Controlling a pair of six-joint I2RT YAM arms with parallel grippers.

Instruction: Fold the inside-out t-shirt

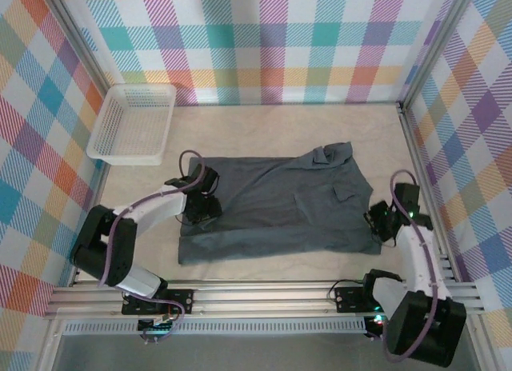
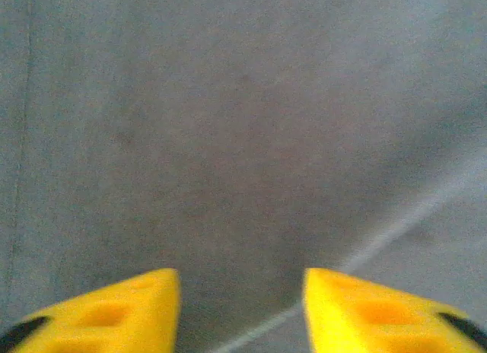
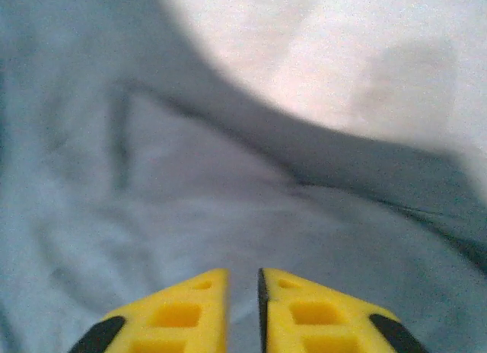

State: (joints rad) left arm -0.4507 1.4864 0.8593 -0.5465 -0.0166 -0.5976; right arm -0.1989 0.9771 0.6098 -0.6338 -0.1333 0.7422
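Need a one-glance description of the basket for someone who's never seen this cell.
Start from the cream table walled by plaid panels and look to its far left corner, seen from the arms' side. There sits the white mesh basket, just beyond the dark grey t-shirt spread mid-table. It is the only rigid white thing there: rectangular, lattice-walled, nothing visible inside.

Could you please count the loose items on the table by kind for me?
Grey t-shirt: 1
White basket: 1
Total: 2
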